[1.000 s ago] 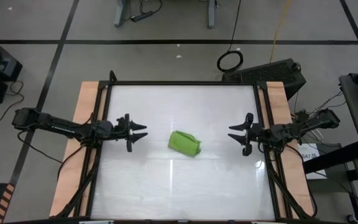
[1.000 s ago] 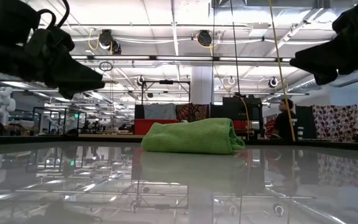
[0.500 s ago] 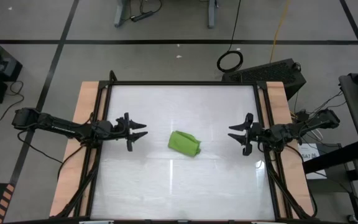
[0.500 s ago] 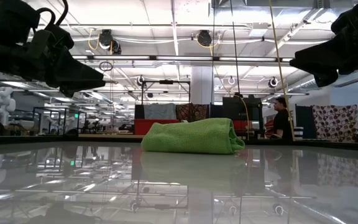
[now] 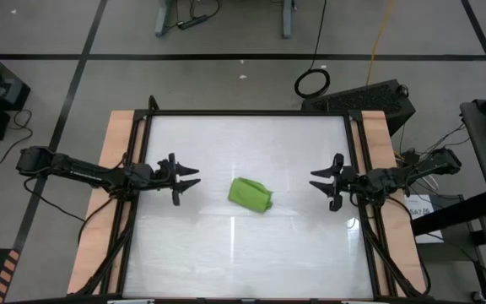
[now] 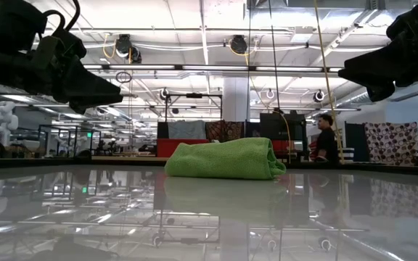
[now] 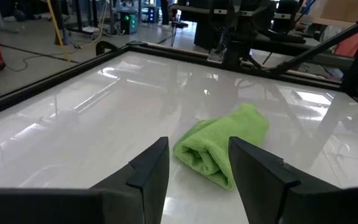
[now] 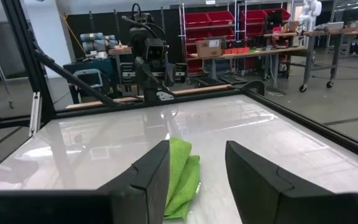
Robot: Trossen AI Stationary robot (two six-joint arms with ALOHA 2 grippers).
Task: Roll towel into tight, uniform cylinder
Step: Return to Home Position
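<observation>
The lime-green towel (image 5: pixel 251 194) lies rolled into a short, loose bundle on the glossy white table top, near the table's middle; the low view shows the towel (image 6: pixel 223 160) resting flat on its underside. My left gripper (image 5: pixel 194 177) hovers open to the towel's left, pointing at it. My right gripper (image 5: pixel 315 180) hovers open to its right, also facing it. The left wrist view shows the towel (image 7: pixel 222 146) past that gripper's spread fingers, one rolled end facing the camera. In the right wrist view the towel (image 8: pixel 180 171) lies beyond that gripper's open fingers.
Black frame rails (image 5: pixel 247 113) border the table, with wooden strips (image 5: pixel 113 169) along the left and right sides. A person (image 6: pixel 328 138) stands in the room far behind the table. Bare table top (image 5: pixel 243 253) extends on the towel's near and far sides.
</observation>
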